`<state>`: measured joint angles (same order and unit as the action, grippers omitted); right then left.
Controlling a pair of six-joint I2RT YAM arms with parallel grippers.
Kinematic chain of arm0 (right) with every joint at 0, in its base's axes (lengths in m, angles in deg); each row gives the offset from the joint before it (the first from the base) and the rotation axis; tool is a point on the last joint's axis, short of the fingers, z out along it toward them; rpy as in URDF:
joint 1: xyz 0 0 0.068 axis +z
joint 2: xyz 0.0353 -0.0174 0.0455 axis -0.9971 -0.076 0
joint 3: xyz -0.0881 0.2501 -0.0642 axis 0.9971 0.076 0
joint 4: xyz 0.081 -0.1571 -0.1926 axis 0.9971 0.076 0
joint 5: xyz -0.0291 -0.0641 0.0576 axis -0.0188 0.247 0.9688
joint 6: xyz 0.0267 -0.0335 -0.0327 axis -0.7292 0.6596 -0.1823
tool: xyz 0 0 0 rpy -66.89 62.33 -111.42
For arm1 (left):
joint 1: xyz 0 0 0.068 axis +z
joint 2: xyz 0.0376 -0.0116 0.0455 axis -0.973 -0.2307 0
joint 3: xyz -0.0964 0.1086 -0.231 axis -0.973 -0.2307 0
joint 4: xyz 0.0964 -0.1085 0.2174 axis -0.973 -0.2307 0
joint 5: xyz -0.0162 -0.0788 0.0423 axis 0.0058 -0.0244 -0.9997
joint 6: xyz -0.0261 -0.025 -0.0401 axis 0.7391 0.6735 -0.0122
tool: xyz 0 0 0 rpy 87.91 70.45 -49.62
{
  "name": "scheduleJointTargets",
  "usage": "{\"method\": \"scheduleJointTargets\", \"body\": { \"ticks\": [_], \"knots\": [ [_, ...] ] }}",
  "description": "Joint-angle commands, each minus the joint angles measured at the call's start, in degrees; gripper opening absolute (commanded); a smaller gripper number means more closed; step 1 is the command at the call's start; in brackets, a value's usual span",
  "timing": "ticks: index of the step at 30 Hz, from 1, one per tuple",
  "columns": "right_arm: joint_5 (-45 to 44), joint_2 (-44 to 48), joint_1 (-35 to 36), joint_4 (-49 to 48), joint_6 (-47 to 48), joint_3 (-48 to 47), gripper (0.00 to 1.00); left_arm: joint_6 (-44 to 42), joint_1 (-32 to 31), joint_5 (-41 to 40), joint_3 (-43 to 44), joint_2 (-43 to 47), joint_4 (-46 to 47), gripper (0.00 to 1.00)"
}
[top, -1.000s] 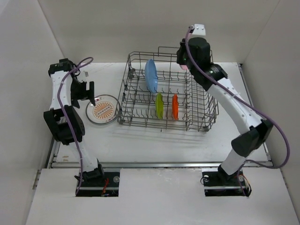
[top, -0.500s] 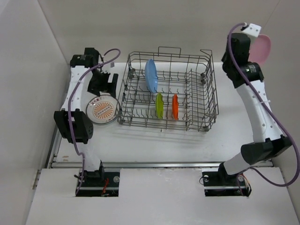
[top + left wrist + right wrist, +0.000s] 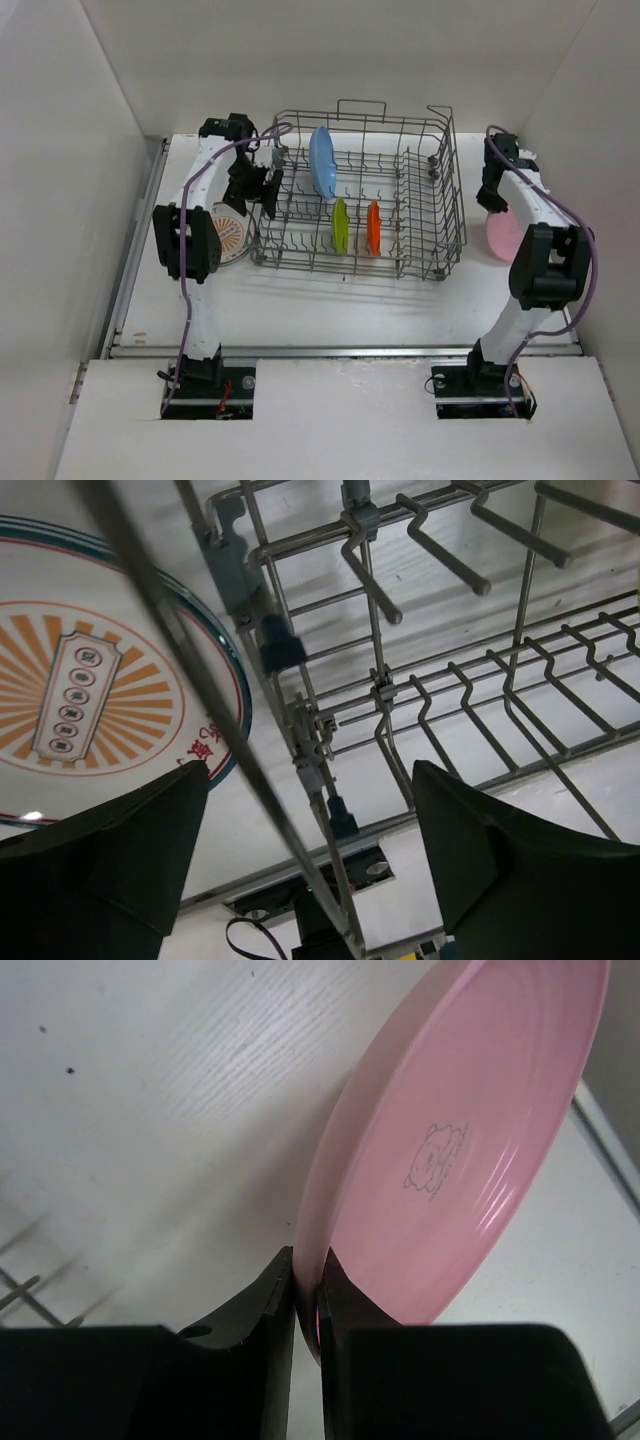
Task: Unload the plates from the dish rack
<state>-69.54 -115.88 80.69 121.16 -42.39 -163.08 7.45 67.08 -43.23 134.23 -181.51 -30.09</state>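
Pink plate [image 3: 450, 1140] is clamped in my right gripper [image 3: 307, 1285], low, right of the dish rack [image 3: 400, 262]; I reckon lowering and releasing comes next. Left gripper [image 3: 310, 820] hangs apart.

The dish rack [image 3: 432, 215] is bare grey wire with darker grey clips at its joints. Three plain plates stand in it: a light blue plate [image 3: 321, 162], a lime green plate [image 3: 340, 226] and an orange plate [image 3: 373, 228]. The pink plate [image 3: 470, 1130] is glossy, with faint concentric rings and a small grey outline drawing near its centre. The sunburst plate [image 3: 80, 705] is white with orange rays around a pale label panel, ringed by thin red and teal lines. The table [image 3: 330, 300] is white. Both arms are white and black with purple cables [image 3: 585, 270]. The left gripper [image 3: 305, 780] and the right gripper [image 3: 306, 1256] have black fingers.
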Motion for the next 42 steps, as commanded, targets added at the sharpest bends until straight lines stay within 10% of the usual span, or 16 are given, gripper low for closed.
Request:
{"method": "scheduleJointTargets", "body": {
  "ticks": [1, 8, 14, 30, 38, 42],
  "knots": [
    [1.89, 0.55, -1.03, -3.18, -1.58, -0.07, 0.0, 1.34, -1.57, 1.13, 2.31, -0.97, -2.03, 0.77],
    [8.12, -3.66, -4.1, -7.84, -2.11, 2.48, 0.13, 4.23, -1.58, 1.75, 0.29, -1.51, -1.33, 0.0],
    [14.72, -4.99, -4.89, -8.46, -2.02, 2.48, 0.45, 7.4, -0.97, 6.05, -3.4, 0.69, -0.54, 0.0],
    [14.72, 4.14, -4.28, -7.32, 0.08, -0.24, 0.5, 15.14, -0.96, 11.06, -12.45, 8.25, 5.26, 0.0],
    [-3.12, 22.51, 19.58, -17.84, 8.16, -5.78, 0.71, 18.38, -0.96, 12.3, -14.91, 8.25, 7.11, 0.0],
    [17.38, 20.18, 27.34, -22.7, 15.37, -7.7, 0.83, 20.84, -0.44, 13.53, -17.02, 8.87, 8.6, 0.0]
  ]
}}
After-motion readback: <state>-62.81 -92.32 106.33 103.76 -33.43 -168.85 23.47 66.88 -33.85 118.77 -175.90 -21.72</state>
